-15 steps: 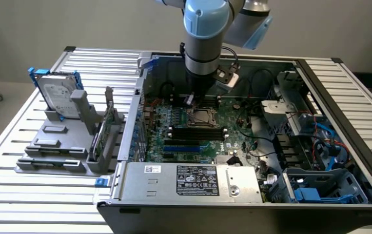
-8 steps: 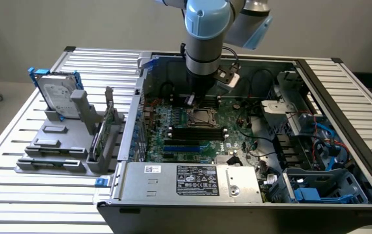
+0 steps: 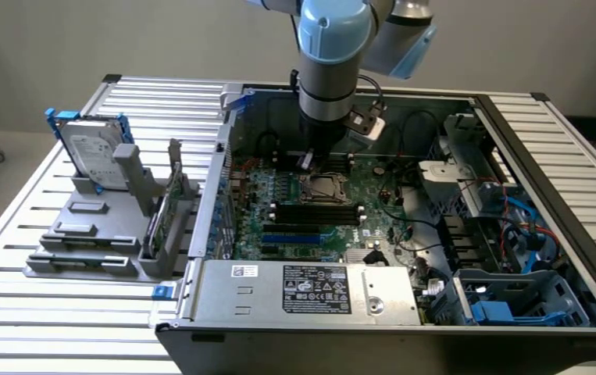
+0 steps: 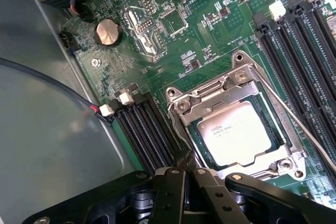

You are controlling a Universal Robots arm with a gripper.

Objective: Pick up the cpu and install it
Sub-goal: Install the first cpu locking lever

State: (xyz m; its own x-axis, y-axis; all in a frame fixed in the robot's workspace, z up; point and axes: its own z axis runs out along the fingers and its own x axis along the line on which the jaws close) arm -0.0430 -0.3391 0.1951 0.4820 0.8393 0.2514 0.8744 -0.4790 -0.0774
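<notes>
The cpu, a flat silver-grey square chip with printed text, lies seated in the socket on the green motherboard. The metal socket frame surrounds it, and a thin wire lever runs along one side. My gripper is shut with nothing between its black fingers, its tips just off the socket frame's edge beside the memory slots. In the exterior view my gripper hangs inside the open computer case, just above and to the left of the socket.
A silver hard drive with blue brackets stands in a grey rack on the exterior view's left. The power supply fills the case's near side. Cables and drive bays crowd the right. A coin battery sits on the board.
</notes>
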